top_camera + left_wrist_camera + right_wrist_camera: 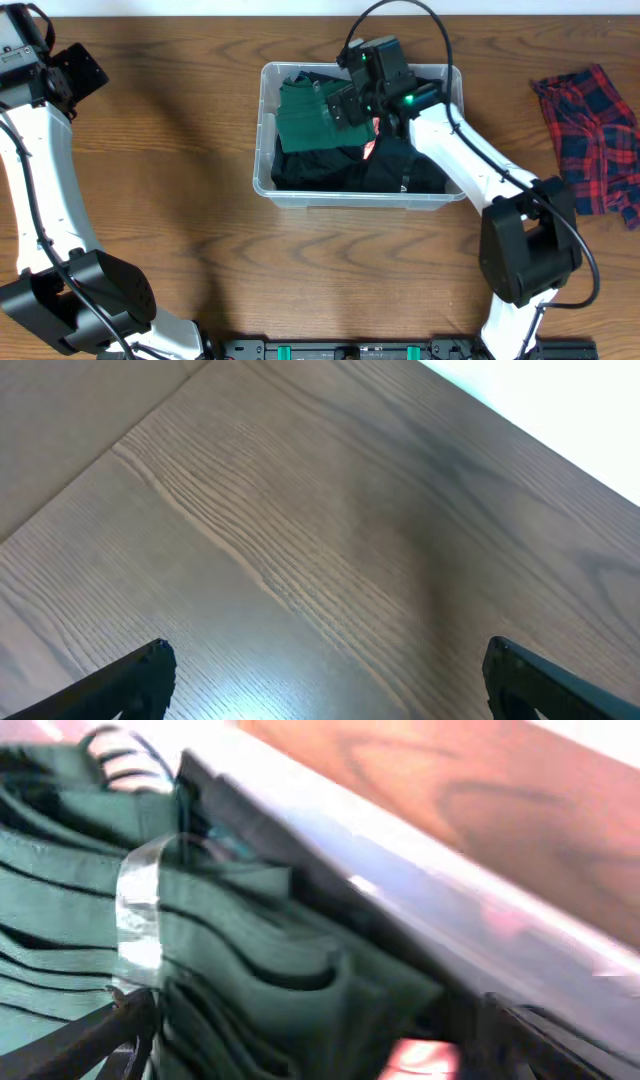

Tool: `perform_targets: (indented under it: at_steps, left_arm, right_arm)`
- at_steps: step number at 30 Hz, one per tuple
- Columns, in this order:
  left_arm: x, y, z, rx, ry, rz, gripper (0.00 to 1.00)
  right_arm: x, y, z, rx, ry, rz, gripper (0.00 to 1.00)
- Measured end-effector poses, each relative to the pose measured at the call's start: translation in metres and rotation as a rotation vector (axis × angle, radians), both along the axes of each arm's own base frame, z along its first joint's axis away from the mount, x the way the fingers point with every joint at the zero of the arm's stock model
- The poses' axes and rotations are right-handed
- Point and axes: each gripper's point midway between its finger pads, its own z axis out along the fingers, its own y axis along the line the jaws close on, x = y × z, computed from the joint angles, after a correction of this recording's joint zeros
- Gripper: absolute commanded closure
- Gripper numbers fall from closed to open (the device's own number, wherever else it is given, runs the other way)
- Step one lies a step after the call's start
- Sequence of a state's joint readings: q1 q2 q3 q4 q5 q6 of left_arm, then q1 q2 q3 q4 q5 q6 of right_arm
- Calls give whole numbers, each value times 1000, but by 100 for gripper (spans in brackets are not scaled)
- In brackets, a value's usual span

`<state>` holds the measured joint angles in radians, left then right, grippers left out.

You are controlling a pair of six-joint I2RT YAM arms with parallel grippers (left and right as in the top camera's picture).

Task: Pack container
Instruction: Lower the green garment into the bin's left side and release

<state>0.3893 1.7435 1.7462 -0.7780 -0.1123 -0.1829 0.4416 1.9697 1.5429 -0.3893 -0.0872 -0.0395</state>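
In the middle of the worktop (180, 150) stands the container (350, 200), a clear plastic bin with rounded corners. It already holds a folded green garment (305, 115) on its left side and black garments (330, 170) under and beside it. A red and blue plaid garment (592, 135) lies well apart at the right edge of the worktop.

The right gripper (315, 1020) hangs inside the bin over the green cloth. Its fingers are apart, with folds of the cloth between them and nothing clamped. The left gripper (328, 660) is far at the left, also spread wide, with only bare wood below it.

The bin itself looks light and stiff, with thin, smooth walls. I judge it can slide on the wood if a garment is pushed hard against one side, so the pressing should go downward, not sideways. If it must be held, the rim is the best place, because the flat walls are slippery.

The garments are soft and limp. A pinch on a thick fold near the middle should lift them better than a pinch on a loose edge.
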Motion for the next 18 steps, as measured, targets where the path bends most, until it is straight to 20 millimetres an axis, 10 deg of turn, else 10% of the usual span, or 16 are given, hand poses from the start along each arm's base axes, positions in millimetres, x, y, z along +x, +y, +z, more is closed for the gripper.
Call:
perform_targets:
  at_steps: [8,14,18]
  left_arm:
    - [0,0,0,0,0,0,2]
    - [0,0,0,0,0,0,2]
    - [0,0,0,0,0,0,2]
  right_arm:
    - [-3,-6,76,22,-153,14,2]
    - [-21,-1,94,29,-147,57,93]
    - [-37,7,83,16,-84,93,99]
